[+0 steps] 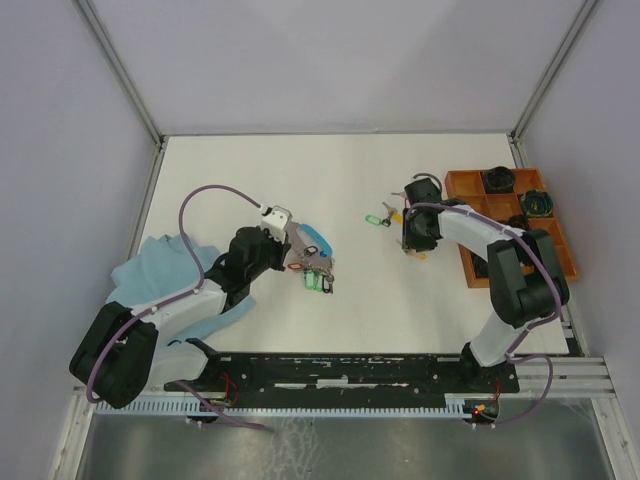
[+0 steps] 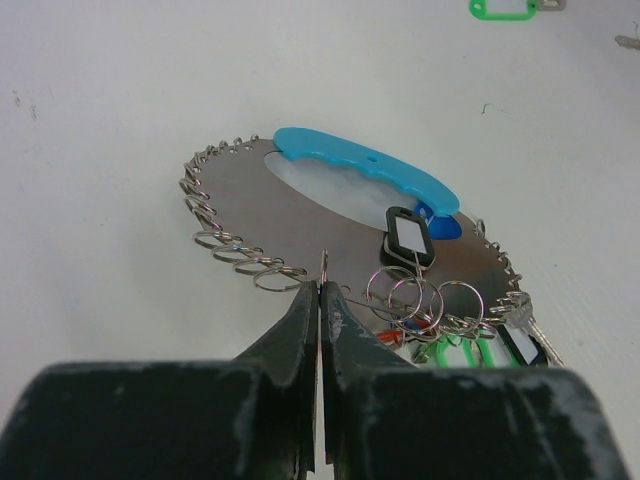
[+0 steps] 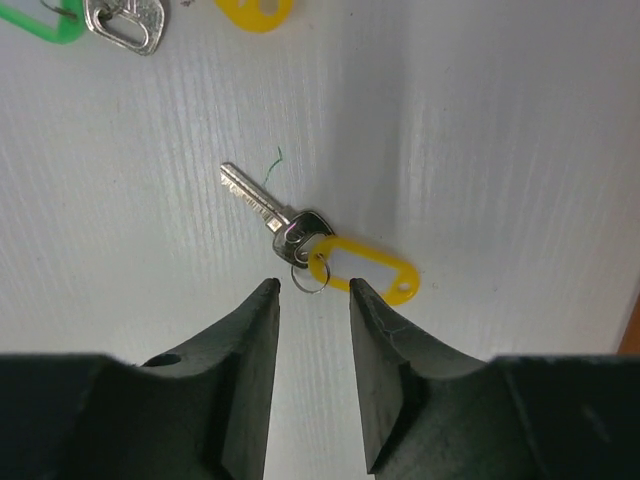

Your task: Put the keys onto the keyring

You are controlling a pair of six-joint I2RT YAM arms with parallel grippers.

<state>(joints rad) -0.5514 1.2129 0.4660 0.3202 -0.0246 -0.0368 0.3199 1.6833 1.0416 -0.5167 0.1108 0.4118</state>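
The white desk point(image 1: 300, 180) carries everything. A crumpled blue cloth point(image 1: 165, 265) lies behind the left claw point(image 2: 321, 290), under that arm. An orange tray point(image 1: 474, 268) sits just to the right of the right claw point(image 3: 313, 290), with dark coiled bundles point(image 1: 497, 180) in its compartments.

The keyring point(image 2: 300, 215) stretches ahead of the left claw. It is a flat grey metal piece with an oval opening, small split rings point(image 2: 235, 250) along its rim, and a bright blue sleeve point(image 2: 370, 172) on its far edge. The left claw is closed, its tips pinching the keyring's near rim. A black-tagged key point(image 2: 408, 235) hangs on the ring, ahead and to the right of the tips. A green tag point(image 2: 455, 350) shows among more rings closer in.

The right claw's jaws stand partly apart and grip nothing. A yellow-tagged key point(image 3: 310, 240) lies flat on the desk just ahead of them, blade pointing away to the left, its small ring near the gap. Farther ahead and to the left lie a green-tagged key point(image 3: 40, 20) and a second yellow tag point(image 3: 255, 12).
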